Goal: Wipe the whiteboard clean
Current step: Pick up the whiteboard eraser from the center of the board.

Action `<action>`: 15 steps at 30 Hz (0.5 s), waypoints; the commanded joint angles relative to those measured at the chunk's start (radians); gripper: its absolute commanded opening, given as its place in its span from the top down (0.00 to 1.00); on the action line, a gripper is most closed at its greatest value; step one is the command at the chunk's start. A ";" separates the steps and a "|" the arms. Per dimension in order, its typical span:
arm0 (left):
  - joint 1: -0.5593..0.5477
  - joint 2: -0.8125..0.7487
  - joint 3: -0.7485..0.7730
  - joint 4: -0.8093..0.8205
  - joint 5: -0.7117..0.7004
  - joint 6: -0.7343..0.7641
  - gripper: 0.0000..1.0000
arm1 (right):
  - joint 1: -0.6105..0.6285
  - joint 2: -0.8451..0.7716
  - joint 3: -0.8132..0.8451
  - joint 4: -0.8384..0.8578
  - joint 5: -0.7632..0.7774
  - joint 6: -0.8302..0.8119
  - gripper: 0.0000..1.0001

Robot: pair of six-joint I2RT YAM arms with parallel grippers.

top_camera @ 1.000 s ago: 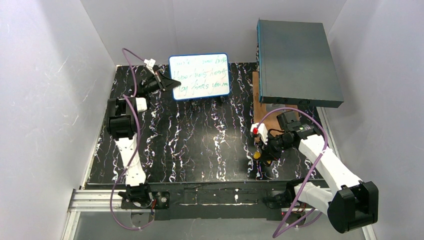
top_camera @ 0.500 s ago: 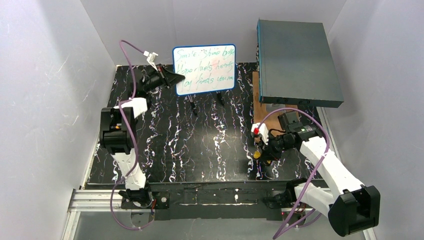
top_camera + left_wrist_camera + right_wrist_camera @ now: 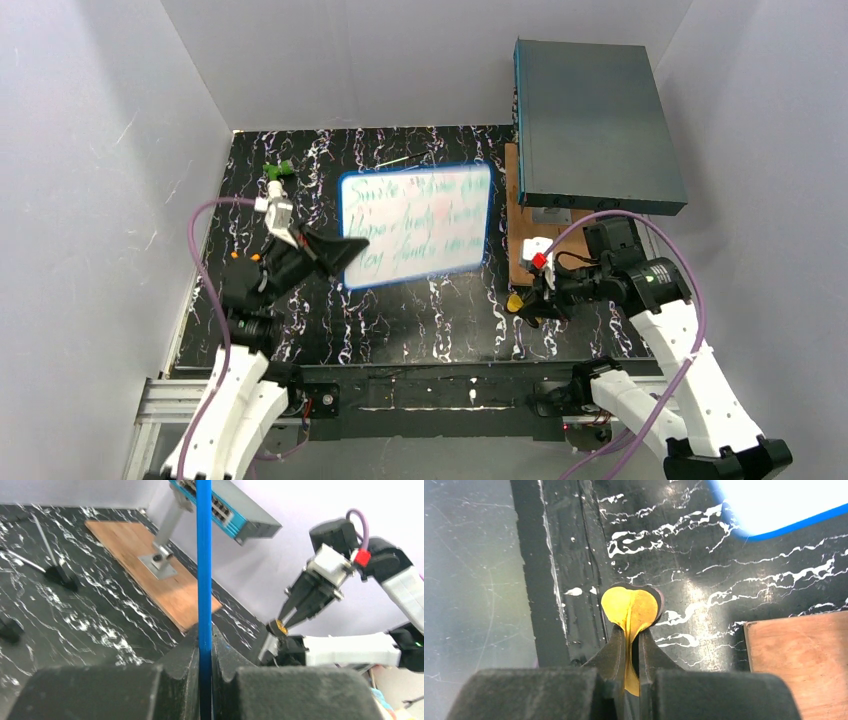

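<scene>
Centre frame, the left gripper (image 3: 338, 256) pinches the edge of the blue-framed green-lettered whiteboard (image 3: 415, 225); lower right, the right gripper (image 3: 634, 630) squeezes a folded yellow pad (image 3: 631, 605).

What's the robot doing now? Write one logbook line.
left gripper: shut on whiteboard edge | right gripper: shut on yellow pad | pad apart from whiteboard | green writing: not erased

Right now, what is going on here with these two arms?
The left gripper clamps the whiteboard by its left edge and holds it above the table, upright, face to the front. The right gripper pinches a small yellow pad beside the board's lower right corner, not touching it. The green writing is not yet wiped.
</scene>
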 commanded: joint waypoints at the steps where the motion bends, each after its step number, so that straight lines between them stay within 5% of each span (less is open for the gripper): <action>1: -0.057 -0.223 -0.082 -0.271 -0.084 -0.088 1.00 | 0.007 -0.031 0.106 -0.105 -0.077 0.025 0.99; 8: -0.230 -0.410 -0.184 -0.383 -0.195 -0.170 1.00 | 0.007 0.003 0.150 -0.096 -0.137 0.026 0.99; 15: -0.361 -0.303 -0.286 -0.176 -0.303 -0.190 1.00 | 0.007 0.060 0.132 -0.045 -0.149 0.045 0.99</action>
